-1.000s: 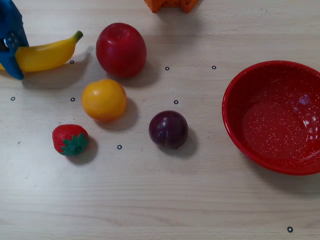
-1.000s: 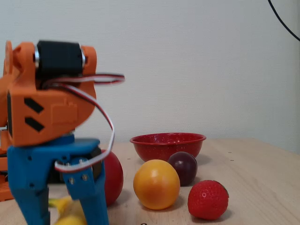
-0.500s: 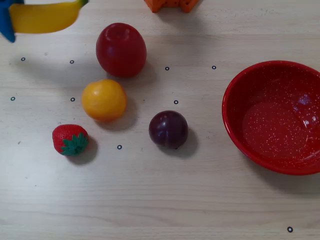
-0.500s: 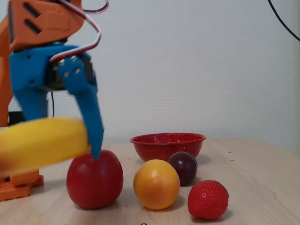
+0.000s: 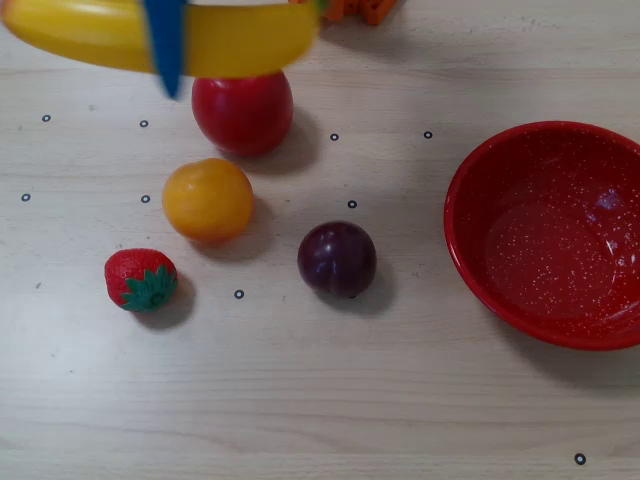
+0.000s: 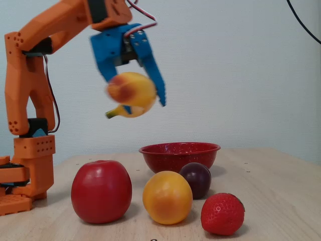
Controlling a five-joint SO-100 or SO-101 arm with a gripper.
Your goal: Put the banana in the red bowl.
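On a pale wooden table (image 5: 330, 400), the blue two-finger gripper (image 6: 135, 98) clamps the glossy yellow plastic banana (image 6: 131, 94) aloft. Best carry it level above the speckled red bowl (image 5: 548, 232), clearing the red apple (image 5: 243, 110), before releasing.

This looks like a hobby or lab robot test bench. A pale wood-grain tabletop (image 5: 330, 400) carries small printed ring markers (image 5: 239, 294) in a grid. An orange 3D-printed arm (image 6: 30, 100) with loose servo wires (image 6: 143, 20) stands before a bare pale wall (image 6: 241, 75), among plastic toy fruit.
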